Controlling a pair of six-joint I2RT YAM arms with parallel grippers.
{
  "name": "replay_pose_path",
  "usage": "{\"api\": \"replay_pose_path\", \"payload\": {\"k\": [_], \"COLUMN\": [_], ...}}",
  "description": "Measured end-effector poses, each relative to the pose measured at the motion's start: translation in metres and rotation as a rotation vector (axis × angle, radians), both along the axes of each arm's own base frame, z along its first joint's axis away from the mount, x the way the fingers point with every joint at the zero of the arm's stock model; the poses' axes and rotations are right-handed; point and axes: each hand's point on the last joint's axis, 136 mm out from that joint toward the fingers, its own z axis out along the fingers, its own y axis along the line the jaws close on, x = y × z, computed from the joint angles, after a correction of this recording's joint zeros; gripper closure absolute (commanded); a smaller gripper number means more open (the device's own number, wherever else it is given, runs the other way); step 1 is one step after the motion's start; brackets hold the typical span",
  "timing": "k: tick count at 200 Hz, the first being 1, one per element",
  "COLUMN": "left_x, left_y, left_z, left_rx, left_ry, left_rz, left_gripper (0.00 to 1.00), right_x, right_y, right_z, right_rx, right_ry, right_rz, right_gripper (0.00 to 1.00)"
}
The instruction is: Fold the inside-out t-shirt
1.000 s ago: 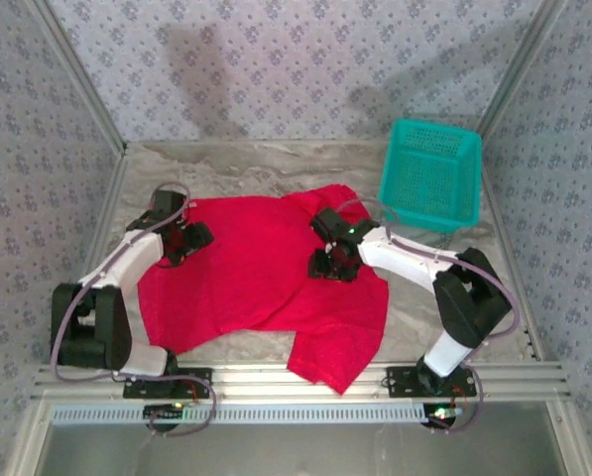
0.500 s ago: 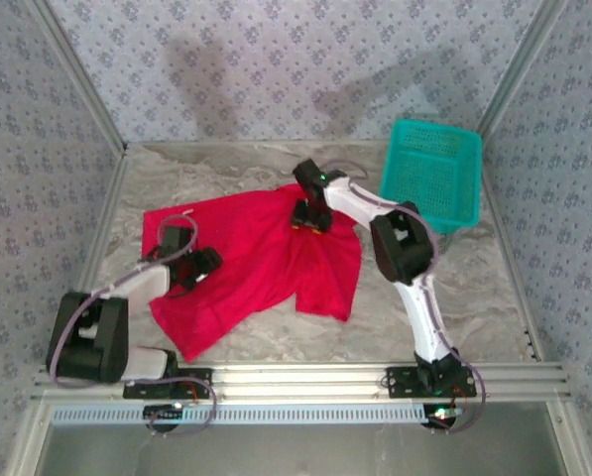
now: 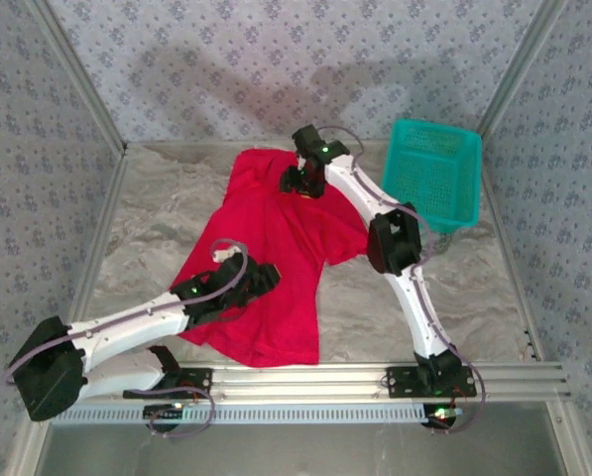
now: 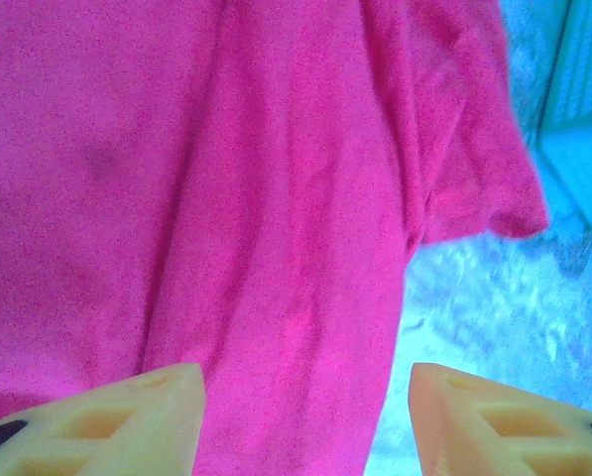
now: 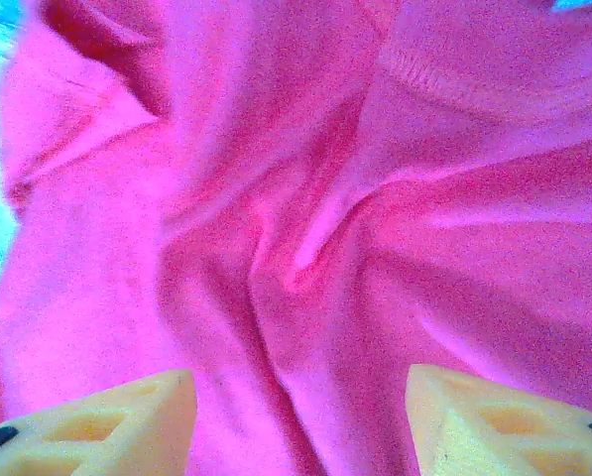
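Red t-shirt [image 3: 276, 238] sprawls on the bench [image 3: 157, 213]; I see my left hand [image 3: 261, 279] open at its seven o'clock, right hand [image 3: 300, 182] open at twelve.

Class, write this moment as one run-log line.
t-shirt: unfolded, rumpled | left pincer: open over it | right pincer: open at its far end

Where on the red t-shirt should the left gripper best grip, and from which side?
Likely the sleeve hem of the t-shirt: it juts flat rightward onto the table, with a free edge. The left gripper could come down from above.
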Motion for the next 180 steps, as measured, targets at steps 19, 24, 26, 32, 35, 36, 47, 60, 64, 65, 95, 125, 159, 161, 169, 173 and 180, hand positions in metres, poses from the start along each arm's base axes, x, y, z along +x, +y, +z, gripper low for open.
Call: {"api": "replay_pose_path", "payload": {"k": [19,24,26,32,35,36,47,60,64,65,95,125,159,161,169,173,180], "left_x": [0.034,0.044,0.048,0.058,0.065,0.065,0.085,0.111,0.119,0.121,0.193,0.262,0.303,0.304,0.311,0.317,0.326], "left_y": [0.027,0.036,0.039,0.047,0.052,0.052,0.061,0.064,0.063,0.064,0.04,0.006,0.001,0.002,0.008,0.011,0.019], "left_z": [0.013,0.015,0.014,0.016,0.016,0.016,0.015,0.013,0.011,0.011,0.008,-0.01,-0.07,-0.073,-0.084,-0.082,-0.074], "left_rx": [0.026,0.035,0.044,0.055,0.067,0.067,0.098,0.127,0.138,0.14,0.168,0.182,0.204,0.206,0.208,0.196,0.191], "left_ry": [-0.028,-0.029,-0.029,-0.028,-0.029,-0.029,-0.009,0.016,0.021,0.022,0.031,0.022,0.112,0.119,0.14,0.135,0.12], "left_rz": [0.079,0.1,0.109,0.127,0.141,0.141,0.15,0.146,0.138,0.138,0.063,-0.016,-0.044,-0.044,-0.038,-0.038,-0.022], "left_gripper": [0.44,0.44,0.44,0.44,0.44,0.44,0.43,0.42,0.42,0.41,0.4,0.4,0.41,0.41,0.42,0.42,0.41], "right_x": [-0.015,-0.02,-0.022,-0.029,-0.035,-0.035,-0.047,-0.063,-0.068,-0.069,-0.106,-0.131,-0.135,-0.134,-0.131,-0.129,-0.123], "right_y": [-0.014,-0.017,-0.019,-0.024,-0.026,-0.026,-0.032,-0.038,-0.039,-0.039,-0.049,-0.054,-0.061,-0.062,-0.066,-0.068,-0.071], "right_z": [0.036,0.04,0.043,0.047,0.049,0.049,0.046,0.03,0.024,0.022,-0.039,-0.074,-0.088,-0.089,-0.091,-0.091,-0.091], "right_rx": [-0.006,-0.009,-0.012,-0.02,-0.025,-0.025,-0.039,-0.067,-0.076,-0.077,-0.147,-0.177,-0.193,-0.194,-0.2,-0.201,-0.204], "right_ry": [-0.039,-0.039,-0.04,-0.043,-0.038,-0.038,-0.029,0.005,0.022,0.025,0.158,0.232,0.248,0.247,0.247,0.246,0.242], "right_rz": [-0.002,-0.004,-0.003,-0.004,-0.001,-0.001,0.0,0.004,0.004,0.005,-0.003,-0.023,-0.055,-0.057,-0.069,-0.075,-0.087], "right_gripper": [0.49,0.49,0.49,0.51,0.51,0.51,0.53,0.54,0.54,0.54,0.54,0.55,0.56,0.56,0.56,0.57,0.57]}}
